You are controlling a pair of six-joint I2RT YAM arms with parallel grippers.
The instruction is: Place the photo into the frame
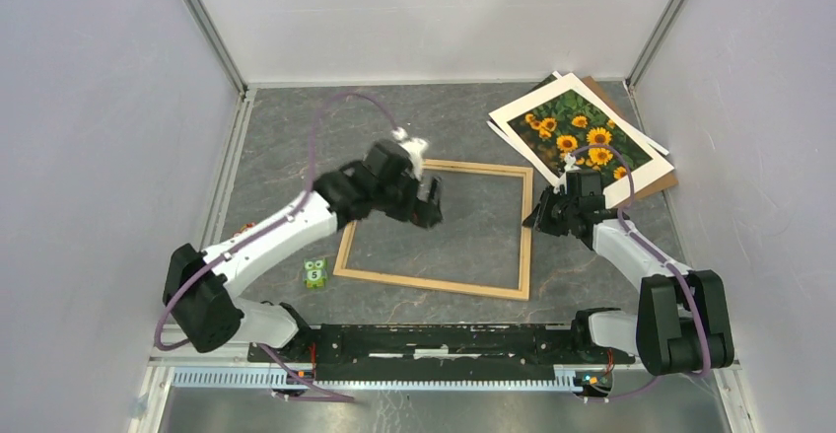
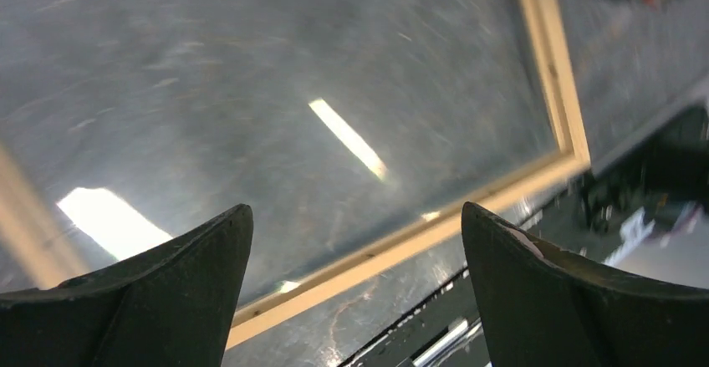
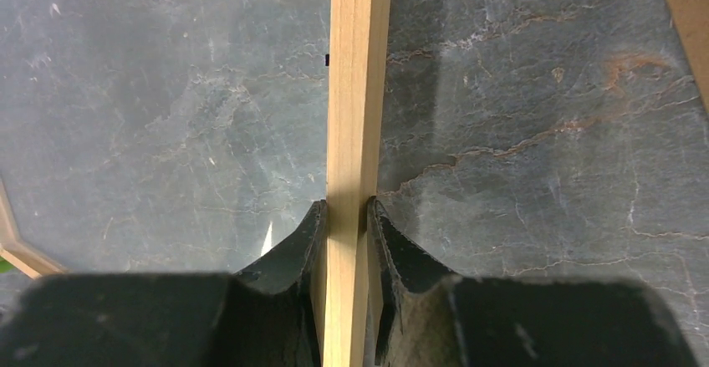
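My L claw [image 2: 355,216] hangs spread wide w/ nothing in it, over the inside of the frame [image 1: 434,283] near its middle. The frame lies flat mid-table. Further right, my R claw [image 3: 344,208] is clenched on the frame's right rail, one finger each side of the strip. The photo [image 1: 577,137] lies beyond & right of that, in the far-right corner. It's face up atop white sheets & a brown board [image 1: 661,184], long axis running far-left to near-right, skewed vs the frame. So my R arm is far nearer, while L would have to cross half the frame. Its near corner hides behind my R arm & cable, I can't count the sheets under it, & neither wrist cam shows it.
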